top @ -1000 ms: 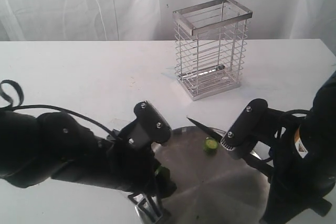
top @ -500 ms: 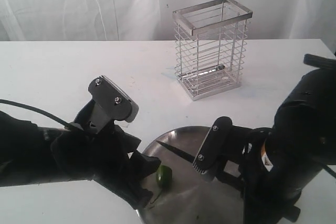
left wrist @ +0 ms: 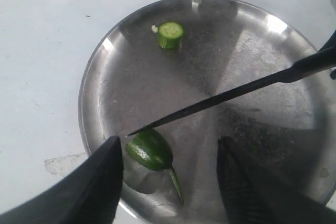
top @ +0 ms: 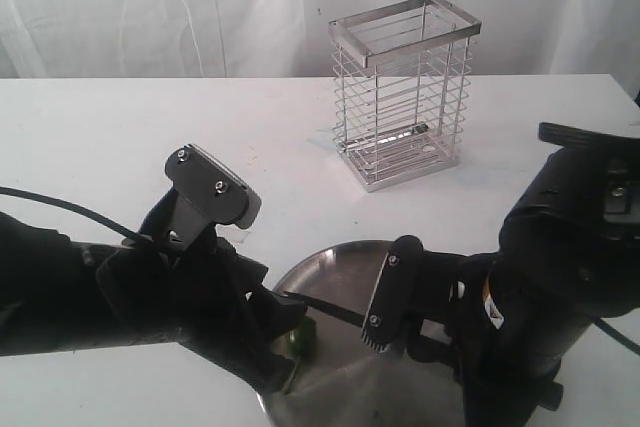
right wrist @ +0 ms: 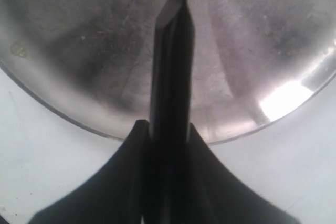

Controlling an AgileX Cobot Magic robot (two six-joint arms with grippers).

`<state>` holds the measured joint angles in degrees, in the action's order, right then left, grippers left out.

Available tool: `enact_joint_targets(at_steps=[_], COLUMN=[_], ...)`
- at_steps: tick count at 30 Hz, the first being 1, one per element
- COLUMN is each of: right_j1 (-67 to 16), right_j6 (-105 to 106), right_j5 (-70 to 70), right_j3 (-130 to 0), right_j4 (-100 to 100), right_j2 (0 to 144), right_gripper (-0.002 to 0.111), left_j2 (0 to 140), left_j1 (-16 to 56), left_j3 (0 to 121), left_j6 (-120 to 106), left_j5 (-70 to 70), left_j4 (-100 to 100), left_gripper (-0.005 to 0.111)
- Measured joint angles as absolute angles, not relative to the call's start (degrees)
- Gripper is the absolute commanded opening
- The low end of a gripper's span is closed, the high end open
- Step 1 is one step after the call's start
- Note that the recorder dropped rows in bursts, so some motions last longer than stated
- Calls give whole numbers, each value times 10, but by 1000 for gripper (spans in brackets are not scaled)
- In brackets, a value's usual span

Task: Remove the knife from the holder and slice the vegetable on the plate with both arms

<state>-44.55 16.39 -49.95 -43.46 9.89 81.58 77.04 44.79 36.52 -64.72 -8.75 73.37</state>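
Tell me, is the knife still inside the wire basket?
No, the knife is out over the plate, its handle held by the right gripper, and the holder stands empty.

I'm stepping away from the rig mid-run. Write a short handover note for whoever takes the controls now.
Right gripper: shut on the knife, blade over the plate, tip by the vegetable.
Left gripper: open, fingers either side of the vegetable, not gripping it.
Holder: on the table behind the plate, knife already out.
Done: one cut piece lies near the plate's far rim.
Left: steady the vegetable, slice the rest.
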Motion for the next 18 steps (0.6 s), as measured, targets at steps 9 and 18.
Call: enact_joint_targets(at_steps=[9, 18], right_j1=[-460, -460], right_j6=[221, 198], right_j5=[-480, -449], right_j3=[-435, -435], right_j4=[77, 145], right_j2=[820, 865], right_gripper=[0, 0], left_j2=[770, 770], left_j1=[448, 448], left_j3=[365, 365], left_j6=[-647, -647], left_j5=[-87, -87], left_j4=[735, 738], left_gripper=[58, 58])
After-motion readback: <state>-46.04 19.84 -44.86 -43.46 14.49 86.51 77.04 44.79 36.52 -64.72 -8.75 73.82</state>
